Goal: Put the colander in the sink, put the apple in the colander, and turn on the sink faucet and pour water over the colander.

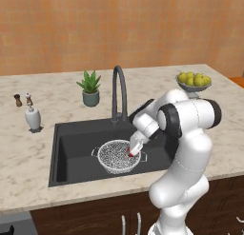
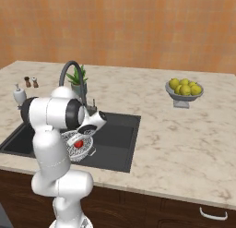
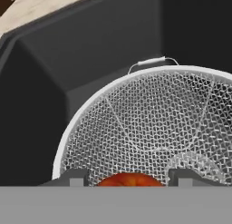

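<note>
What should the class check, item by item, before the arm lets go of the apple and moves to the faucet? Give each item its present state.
1. Colander sits inside the sink: ok.
2. Apple is over the colander's bowl, not its rim: ok.
3. Gripper jaws stand either side of the apple: ok.
4. Apple rests on the mesh: cannot tell.
5. Sink faucet spout arches over the sink: ok.
6. Water running: not ok, no stream seen.
</note>
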### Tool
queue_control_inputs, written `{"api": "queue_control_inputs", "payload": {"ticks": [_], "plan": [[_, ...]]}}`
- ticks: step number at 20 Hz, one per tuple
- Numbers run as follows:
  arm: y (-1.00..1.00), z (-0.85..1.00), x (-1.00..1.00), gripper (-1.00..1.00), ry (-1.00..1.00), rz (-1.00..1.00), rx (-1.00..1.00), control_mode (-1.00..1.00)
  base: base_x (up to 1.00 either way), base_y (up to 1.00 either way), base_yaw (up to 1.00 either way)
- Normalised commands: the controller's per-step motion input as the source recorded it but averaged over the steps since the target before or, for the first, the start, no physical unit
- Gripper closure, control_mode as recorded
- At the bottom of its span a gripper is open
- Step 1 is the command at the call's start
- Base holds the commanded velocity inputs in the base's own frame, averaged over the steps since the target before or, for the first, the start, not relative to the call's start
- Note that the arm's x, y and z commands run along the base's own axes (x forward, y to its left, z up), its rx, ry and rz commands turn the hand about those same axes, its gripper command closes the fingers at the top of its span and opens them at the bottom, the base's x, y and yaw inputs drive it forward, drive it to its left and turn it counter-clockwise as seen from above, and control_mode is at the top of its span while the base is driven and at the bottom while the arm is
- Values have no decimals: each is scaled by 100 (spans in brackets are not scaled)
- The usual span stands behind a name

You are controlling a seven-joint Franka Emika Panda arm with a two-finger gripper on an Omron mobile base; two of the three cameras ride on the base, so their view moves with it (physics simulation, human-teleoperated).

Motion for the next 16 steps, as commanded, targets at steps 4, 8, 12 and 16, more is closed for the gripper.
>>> {"api": "queue_control_inputs", "payload": {"ticks": [4, 8, 12, 16], "plan": [[3, -36, 7, 100, -1, 0, 3, -100, 0, 0, 0], [12, -28, 18, 100, -1, 0, 1, -100, 0, 0, 0], [16, -18, 27, 100, -1, 0, 0, -100, 0, 0, 0], [15, -25, 19, 100, -3, 0, 0, -100, 0, 0, 0]]}}
